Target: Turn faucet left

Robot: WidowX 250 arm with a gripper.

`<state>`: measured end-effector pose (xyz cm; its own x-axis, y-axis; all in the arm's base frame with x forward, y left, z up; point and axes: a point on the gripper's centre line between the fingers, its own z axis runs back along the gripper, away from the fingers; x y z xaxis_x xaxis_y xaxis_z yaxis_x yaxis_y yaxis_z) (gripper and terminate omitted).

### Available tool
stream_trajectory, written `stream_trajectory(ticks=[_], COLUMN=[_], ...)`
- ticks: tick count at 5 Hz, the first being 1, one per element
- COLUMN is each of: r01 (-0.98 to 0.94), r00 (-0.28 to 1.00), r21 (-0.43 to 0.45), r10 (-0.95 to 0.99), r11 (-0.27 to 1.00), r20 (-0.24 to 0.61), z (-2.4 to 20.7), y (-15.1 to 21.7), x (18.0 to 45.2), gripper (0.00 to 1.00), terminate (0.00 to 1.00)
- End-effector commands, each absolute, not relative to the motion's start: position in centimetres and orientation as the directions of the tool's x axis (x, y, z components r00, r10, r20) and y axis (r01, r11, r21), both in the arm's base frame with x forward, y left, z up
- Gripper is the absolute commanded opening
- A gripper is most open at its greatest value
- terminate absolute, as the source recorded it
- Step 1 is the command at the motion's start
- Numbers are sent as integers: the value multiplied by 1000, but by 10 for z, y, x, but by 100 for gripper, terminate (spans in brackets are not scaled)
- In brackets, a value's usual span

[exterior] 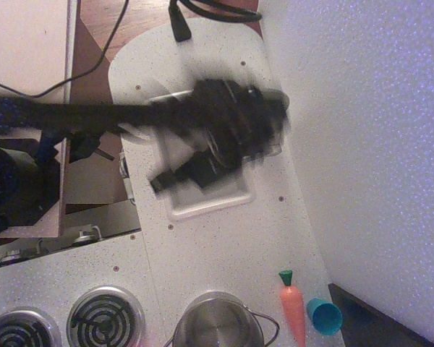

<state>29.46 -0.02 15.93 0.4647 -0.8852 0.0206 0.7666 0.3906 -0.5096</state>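
Observation:
My black gripper (239, 126) is motion-blurred and lies over the spot where the faucet stands, at the back right of the white sink (210, 208). Of the faucet only a sliver of silver spout (279, 95) and a bit of the base (275, 150) show past the gripper's right edge. The arm reaches in from the left. The blur hides the fingers, so I cannot tell whether they are open, shut or touching the faucet.
A steel pot (217, 327) stands at the bottom edge, with stove burners (105, 318) to its left. A toy carrot (293, 307) and a teal cup (324, 316) lie at the bottom right. A white wall (369, 144) runs along the right. A black cable (181, 25) hangs at the top.

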Motion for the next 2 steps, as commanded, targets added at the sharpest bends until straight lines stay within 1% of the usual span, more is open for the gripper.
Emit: stream_trajectory(ticks=[1, 2], r01=[829, 788], r00=[424, 383], r21=[-420, -419], r10=[-905, -892], r11=[370, 451], r20=[39, -239], z=[177, 156], y=[7, 22], x=[287, 293], gripper=[100, 100], terminate=[0, 0])
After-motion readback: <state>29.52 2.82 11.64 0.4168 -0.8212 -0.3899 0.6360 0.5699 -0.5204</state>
